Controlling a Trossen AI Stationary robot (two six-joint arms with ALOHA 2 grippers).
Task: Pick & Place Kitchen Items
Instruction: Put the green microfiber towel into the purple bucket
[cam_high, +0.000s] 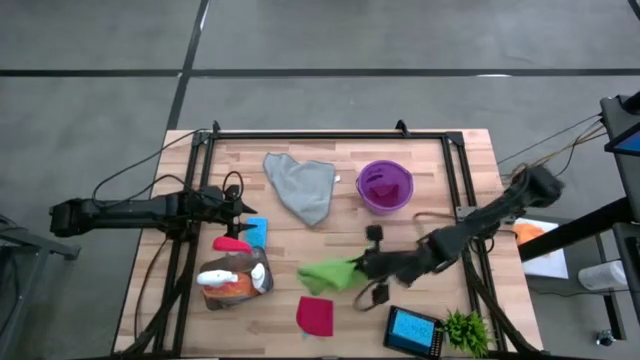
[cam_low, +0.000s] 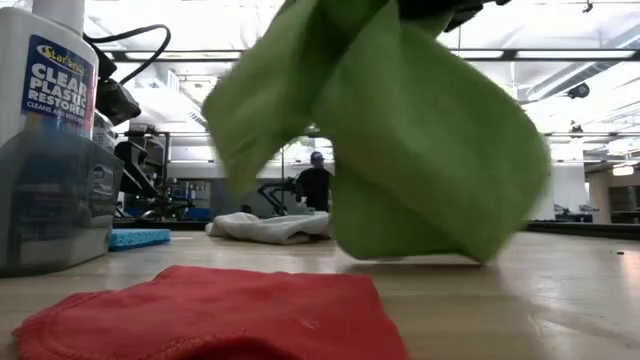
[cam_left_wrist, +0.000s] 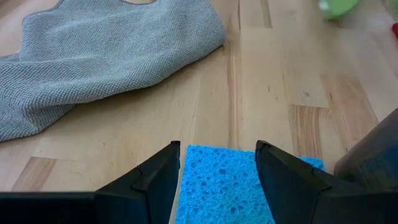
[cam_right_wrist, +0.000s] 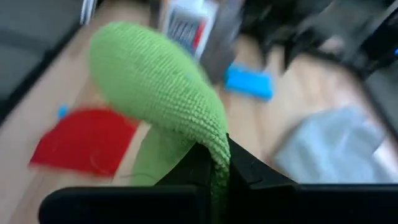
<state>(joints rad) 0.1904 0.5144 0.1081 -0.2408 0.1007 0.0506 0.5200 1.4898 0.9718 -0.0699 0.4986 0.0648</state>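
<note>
My right gripper (cam_high: 362, 266) is shut on a green cloth (cam_high: 328, 275) near the table's middle front; the cloth fills the low view (cam_low: 400, 150). My left gripper (cam_high: 243, 210) is open, and its fingers stand over a small blue sponge (cam_left_wrist: 227, 186) that lies flat on the table (cam_high: 256, 232); I cannot tell if they touch it. A grey cloth (cam_high: 300, 186) lies spread at the far middle. A magenta cloth (cam_high: 232, 243) lies at the near middle; an orange and a clear spray bottle (cam_high: 232, 280) and a red cloth (cam_high: 315, 315) lie at the near left. My right gripper pinches a bunched fold of the green cloth (cam_right_wrist: 219, 152) between its two fingers, coming from the table's right side. The cloth bulges beyond the fingers and hangs below them (cam_low: 420, 240). Whether its lower edge touches the table I cannot tell.
A purple bowl (cam_high: 385, 187) stands at the far right. A small green plant (cam_high: 467, 330) and a black tray with a blue sponge in it sit at the near right. A black frame (cam_high: 330, 133) rims the table. A person (cam_low: 316, 185) stands in the room beyond.
</note>
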